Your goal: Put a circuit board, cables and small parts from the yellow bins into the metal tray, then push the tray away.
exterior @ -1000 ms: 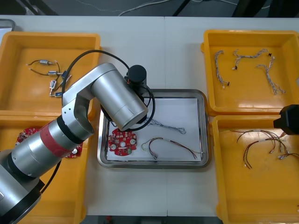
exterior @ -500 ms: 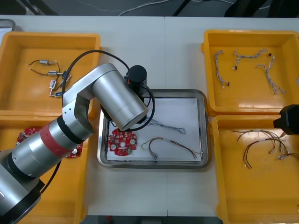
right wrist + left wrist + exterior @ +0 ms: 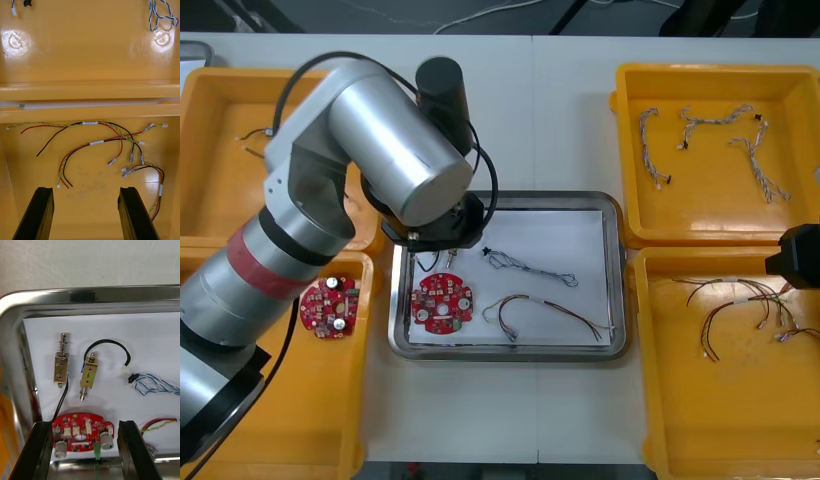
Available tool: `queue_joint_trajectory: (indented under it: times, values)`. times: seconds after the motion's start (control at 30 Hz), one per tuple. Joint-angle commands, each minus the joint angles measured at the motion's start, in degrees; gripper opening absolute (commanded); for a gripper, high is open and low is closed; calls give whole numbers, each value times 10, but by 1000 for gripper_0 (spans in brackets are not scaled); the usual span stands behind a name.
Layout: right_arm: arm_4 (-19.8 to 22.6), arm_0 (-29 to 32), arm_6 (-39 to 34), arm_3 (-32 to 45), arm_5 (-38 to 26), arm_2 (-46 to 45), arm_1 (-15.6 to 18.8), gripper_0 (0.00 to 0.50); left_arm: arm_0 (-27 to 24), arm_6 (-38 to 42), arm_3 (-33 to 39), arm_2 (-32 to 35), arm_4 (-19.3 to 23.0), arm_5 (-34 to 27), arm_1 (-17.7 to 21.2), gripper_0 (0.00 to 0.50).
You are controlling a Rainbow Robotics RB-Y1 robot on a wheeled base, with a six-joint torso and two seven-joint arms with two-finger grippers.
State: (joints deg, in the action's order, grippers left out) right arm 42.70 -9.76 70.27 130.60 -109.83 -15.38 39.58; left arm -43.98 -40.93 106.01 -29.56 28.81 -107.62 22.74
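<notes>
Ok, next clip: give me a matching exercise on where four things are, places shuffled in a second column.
1 left gripper
2 right gripper
3 small metal parts
4 spare circuit board

A in the near left yellow bin
B open, over the near right yellow bin's red and yellow cables
C on the metal tray's white inside
D open, above the metal tray's left end

Pairs: 1-D, 2-B, 3-C, 4-A

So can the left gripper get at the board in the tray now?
Probably yes: the left gripper hangs open above the tray, the board lies uncovered below its fingers, and the two small metal parts lie beyond it. The right gripper hangs over a bin.
</notes>
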Motion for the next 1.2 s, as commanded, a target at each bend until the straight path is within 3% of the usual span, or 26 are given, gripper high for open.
queue_joint_trajectory:
  times: [0.03,0.2,0.4,0.53,0.93,1.2]
  values:
    - [4,5,-16,18,-2,-18,22,500,-43,-46,48,60,48,-24,45,500]
    - [22,-3,-14,17,-2,-5,28,500,-42,-54,71,106,92,-24,91,500]
    - [58,-42,-14,29,-2,66,81,500,-24,-67,93,151,138,-24,149,500]
    - [72,-75,-14,43,-2,122,95,500,7,-106,112,187,150,-24,183,500]
    - [114,-149,-7,68,-2,263,94,500,144,-224,142,302,179,-12,268,500]
    - [106,-214,10,68,-2,370,78,500,217,-289,142,365,205,26,275,500]
